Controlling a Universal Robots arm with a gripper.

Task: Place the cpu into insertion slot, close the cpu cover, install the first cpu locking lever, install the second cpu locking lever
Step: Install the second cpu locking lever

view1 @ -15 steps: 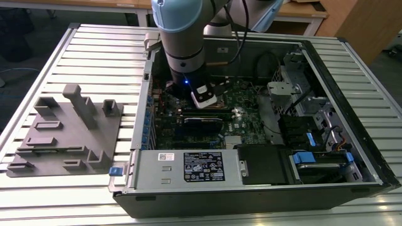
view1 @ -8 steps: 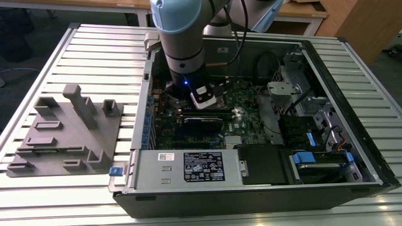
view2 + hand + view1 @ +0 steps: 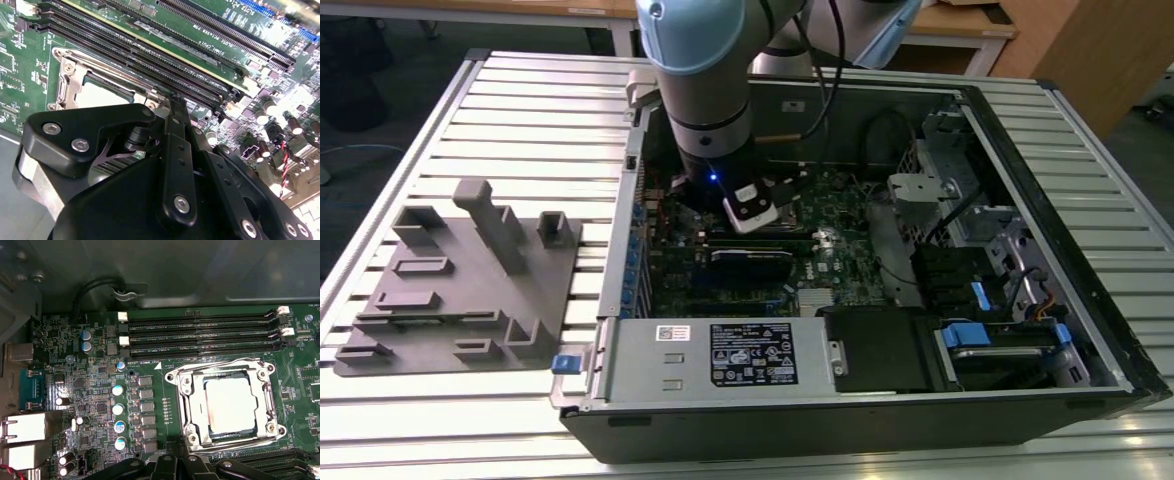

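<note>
UR arm w/ black gripper – body look

Arm (image 3: 700, 60): pale blue-grey round housing, silver-grey tube section under it, black collar w/ small blue light lit. Black cable runs along its right side in exterior view. White/silver block w/ dark face at wrist (image 3: 754, 207). Gripper (image 3: 172, 107): matte black throughout, rounded linkage plates, straight centre bar, silver round screw heads at pivots in second wrist view; black link tips w/ screws also seen in first wrist view.

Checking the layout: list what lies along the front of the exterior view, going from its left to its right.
Grey fixture block → blue tab → white-labelled power supply box → blue-handled drive bay.
</note>
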